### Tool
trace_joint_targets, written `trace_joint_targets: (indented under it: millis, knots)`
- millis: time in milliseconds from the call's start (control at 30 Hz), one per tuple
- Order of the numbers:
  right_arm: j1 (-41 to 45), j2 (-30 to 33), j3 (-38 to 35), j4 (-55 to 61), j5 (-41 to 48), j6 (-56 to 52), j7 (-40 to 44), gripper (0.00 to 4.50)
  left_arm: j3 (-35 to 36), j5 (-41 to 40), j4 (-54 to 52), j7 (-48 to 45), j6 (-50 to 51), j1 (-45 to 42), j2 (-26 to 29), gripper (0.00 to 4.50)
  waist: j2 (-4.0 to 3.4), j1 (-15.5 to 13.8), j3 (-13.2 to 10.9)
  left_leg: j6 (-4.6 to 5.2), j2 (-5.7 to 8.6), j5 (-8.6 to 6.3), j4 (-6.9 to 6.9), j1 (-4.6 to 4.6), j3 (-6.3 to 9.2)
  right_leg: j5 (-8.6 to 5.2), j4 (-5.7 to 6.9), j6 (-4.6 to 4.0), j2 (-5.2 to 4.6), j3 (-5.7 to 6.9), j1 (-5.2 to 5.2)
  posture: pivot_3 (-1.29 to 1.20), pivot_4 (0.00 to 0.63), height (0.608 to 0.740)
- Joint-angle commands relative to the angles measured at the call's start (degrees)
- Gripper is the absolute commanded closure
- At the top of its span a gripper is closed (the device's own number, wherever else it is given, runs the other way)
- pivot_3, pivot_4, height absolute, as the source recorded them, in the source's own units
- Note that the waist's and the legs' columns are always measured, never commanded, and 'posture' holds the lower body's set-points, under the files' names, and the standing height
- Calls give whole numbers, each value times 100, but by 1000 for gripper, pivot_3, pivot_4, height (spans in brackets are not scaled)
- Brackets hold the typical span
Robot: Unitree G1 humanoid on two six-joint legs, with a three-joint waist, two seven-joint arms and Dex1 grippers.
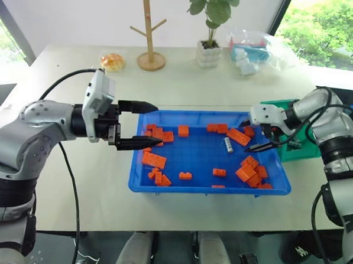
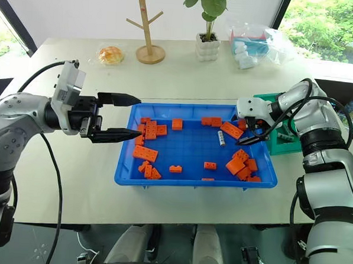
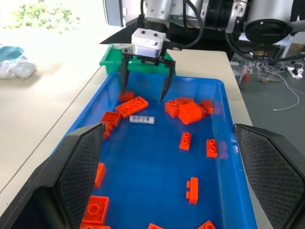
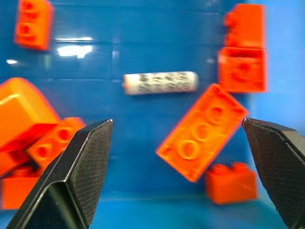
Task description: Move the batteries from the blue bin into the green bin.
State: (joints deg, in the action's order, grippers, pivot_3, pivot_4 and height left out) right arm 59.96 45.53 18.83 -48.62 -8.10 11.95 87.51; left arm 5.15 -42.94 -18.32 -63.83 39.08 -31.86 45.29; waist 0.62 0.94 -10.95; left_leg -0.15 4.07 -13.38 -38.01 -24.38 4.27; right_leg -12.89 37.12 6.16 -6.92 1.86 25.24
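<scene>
The left gripper (image 1: 146, 126) is held level just over the left rim of the blue bin (image 1: 162, 186), pointing toward the right edge of the table (image 1: 90, 204), with its jaws apart and nothing between them. The blue bin is set near the front edge of the table, about midway along it. Orange bricks (image 1: 154, 160) are scattered across the bin floor, clustered by the left wall, along the far wall and in the front right corner. A single battery (image 1: 228, 146) is seen lying flat on the bare blue floor in the right half of the bin, just beside a long orange brick (image 1: 238, 137) and touching nothing. In the right wrist view the battery (image 4: 160, 82) lies crosswise ahead of the fingers (image 4: 81, 167), with the long brick to one side. The right gripper (image 1: 258, 135) is angled downward over the far right corner of the bin, its jaws spread wide and empty, above the bricks and near the battery but not touching it. The green bin (image 1: 297, 151) stands just beside the right wall of the blue bin, toward the right edge of the table, partly hidden behind the right arm; something grey can be seen inside it.
</scene>
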Motion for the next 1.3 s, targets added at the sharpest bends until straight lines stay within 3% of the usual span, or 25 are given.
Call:
trace_joint_targets:
  millis: [33,500,667,800,1033,1300]
  knots:
    - [34,-81,-131,345,108,417,8,58,-12,20,-4,-54,-134,-132,-20,0,0,6,0,0,0,0,0,0,0,0,0,0,0,0,0,0,150,693]
    - [794,-644,921,-616,-1135,3221,-282,58,16,4,-56,-3,-150,-113,-21,0,0,6,0,-5,1,3,0,1,2,1,5,1,3,-1,2,0,150,693]
    - [874,-723,767,-707,-748,3027,234,58,167,-91,-184,100,-78,34,77,0,-1,18,-1,-5,1,3,0,1,2,0,6,0,4,-2,3,0,150,693]
    - [986,-600,923,-857,-1030,3513,85,58,207,-136,-240,146,-52,92,106,0,-1,27,-1,-5,0,3,1,2,3,0,8,0,5,-3,5,0,150,693]
    - [1149,-735,1171,-1144,-1812,4635,-1204,58,111,-127,-146,146,-58,-49,63,0,-1,22,-1,-7,0,4,2,2,3,0,8,-1,6,-4,5,0,150,693]
    - [1048,-652,1466,-1131,-2348,5640,-2061,58,63,-103,-74,82,-75,-149,44,0,2,26,1,-7,0,4,2,25,3,-1,8,-1,8,-6,-16,0,150,693]
